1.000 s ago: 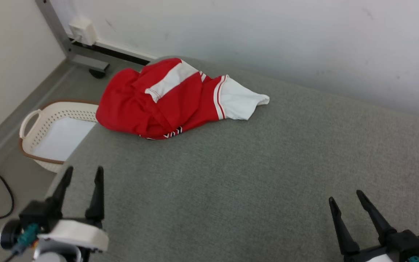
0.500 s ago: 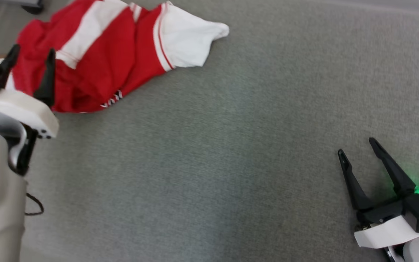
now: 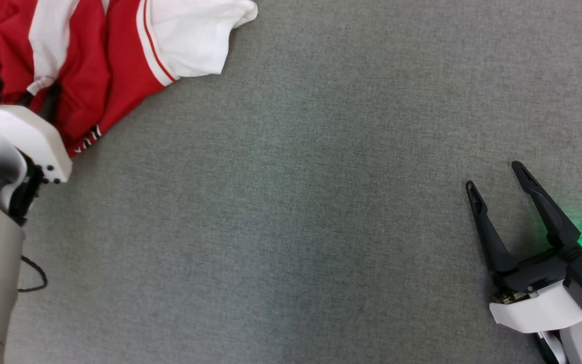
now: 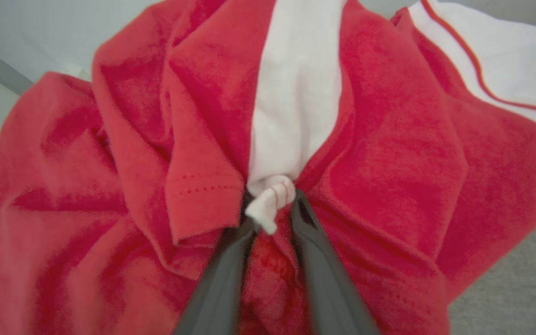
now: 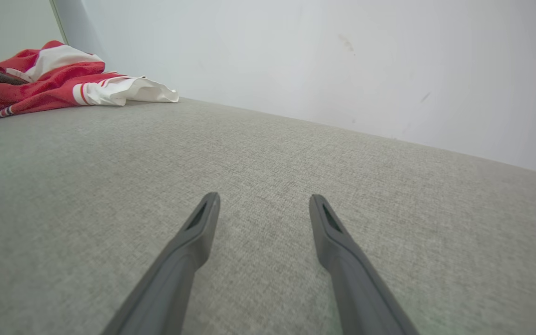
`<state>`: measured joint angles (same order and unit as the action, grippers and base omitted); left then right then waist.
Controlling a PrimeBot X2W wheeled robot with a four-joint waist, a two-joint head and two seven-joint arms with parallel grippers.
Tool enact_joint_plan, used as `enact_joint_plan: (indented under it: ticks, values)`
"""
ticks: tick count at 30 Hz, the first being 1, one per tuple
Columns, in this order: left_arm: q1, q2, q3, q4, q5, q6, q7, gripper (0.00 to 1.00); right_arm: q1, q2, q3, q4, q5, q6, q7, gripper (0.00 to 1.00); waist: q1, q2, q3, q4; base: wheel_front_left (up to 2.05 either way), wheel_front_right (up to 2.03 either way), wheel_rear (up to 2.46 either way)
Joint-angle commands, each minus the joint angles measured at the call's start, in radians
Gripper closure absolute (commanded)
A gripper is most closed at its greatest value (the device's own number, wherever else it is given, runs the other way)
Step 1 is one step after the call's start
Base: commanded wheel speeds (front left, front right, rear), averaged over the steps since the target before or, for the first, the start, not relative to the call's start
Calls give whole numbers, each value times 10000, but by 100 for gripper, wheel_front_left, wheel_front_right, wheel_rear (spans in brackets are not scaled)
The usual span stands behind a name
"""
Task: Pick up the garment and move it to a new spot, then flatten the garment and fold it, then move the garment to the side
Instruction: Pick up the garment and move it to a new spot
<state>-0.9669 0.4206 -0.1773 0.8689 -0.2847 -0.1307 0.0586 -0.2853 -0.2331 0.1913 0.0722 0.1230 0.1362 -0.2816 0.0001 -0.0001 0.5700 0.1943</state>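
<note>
Two grippers in the head view: left gripper [image 3: 38, 93] at the left edge, tips buried in the garment [image 3: 84, 50], a red and white heap ahead of and around those jaws; right gripper [image 3: 493, 174] low on the right, jaws spread wide on nothing, well apart from the cloth. Between them, broad bare grey surface [image 3: 296, 202], so plenty of room to carry the heap into. From the left wrist: jaws pinched on a bunched white fold right at the tips, red folds slumping to both sides and below. Looks like a thin bite, so best to firm the pinch before lifting, then raise slowly and watch for slipping. From the right wrist: jaws apart over bare surface, garment far ahead and to the left, close against the wall [image 5: 296, 56]; worth drawing it inward, away from that back edge.
</note>
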Motion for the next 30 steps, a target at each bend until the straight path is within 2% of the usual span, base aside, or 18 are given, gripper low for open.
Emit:
enact_joint_plan:
  ticks: [1, 9, 15, 22, 30]
  values:
    - [-201, 255, -42, 232, -136, 20, -168, 100, 817, -430, -291, 1199, -59, -100, 308, 0, -1, 1, -128, -50, 0, 0, 0]
    - [-912, 772, 169, 310, -168, 170, -1118, 100, 967, 250, -42, 1113, 222, -70, 235, 0, -1, 1, -1298, -118, 0, 0, 0]
    - [-1301, 1078, 80, -255, -31, 142, -1138, 100, 972, 644, 177, 1172, 379, -67, 176, 0, -1, 1, -2269, -278, 0, 0, 0]
    - [-1399, 1035, -390, -2081, -480, 25, -272, 100, 1612, 1127, 205, 1394, 663, -68, 175, 0, -1, 1, -3764, -771, 0, 0, 0]
    - [-184, 653, -783, -5150, -1635, 5, 1256, 100, 2285, 1499, 65, 1373, 854, -68, 175, 0, -1, 1, -4886, -1691, 0, 0, 0]
